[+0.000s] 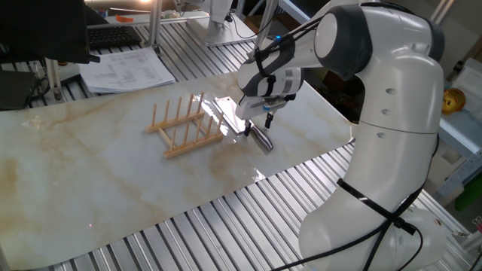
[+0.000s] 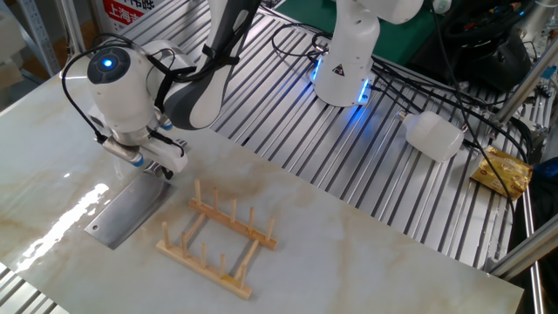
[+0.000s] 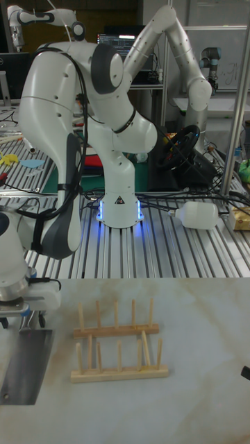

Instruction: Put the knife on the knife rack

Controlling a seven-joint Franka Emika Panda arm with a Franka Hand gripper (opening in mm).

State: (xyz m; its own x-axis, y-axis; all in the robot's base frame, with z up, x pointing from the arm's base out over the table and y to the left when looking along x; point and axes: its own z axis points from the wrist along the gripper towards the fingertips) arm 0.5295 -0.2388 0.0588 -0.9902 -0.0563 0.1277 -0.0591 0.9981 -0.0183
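Note:
The knife lies flat on the marble table, its broad shiny blade (image 1: 224,111) (image 2: 127,212) (image 3: 28,355) just right of the knife rack (image 1: 185,128) (image 2: 218,240) (image 3: 118,341). Its rounded metal handle (image 1: 263,141) points toward the table's near edge. My gripper (image 1: 257,125) (image 2: 145,163) hangs low over the handle where it meets the blade, one dark finger on each side with a gap between them, so it looks open. In the other fixed view the handle is hidden under the gripper. The light-wood rack stands upright with nothing in it.
A stack of papers (image 1: 126,69) and a keyboard lie at the back left. A white bottle (image 2: 434,135) (image 3: 201,216) and a yellow packet (image 2: 502,171) rest on the slatted bench beyond the marble slab. My white arm base (image 1: 384,150) stands at the table's right edge.

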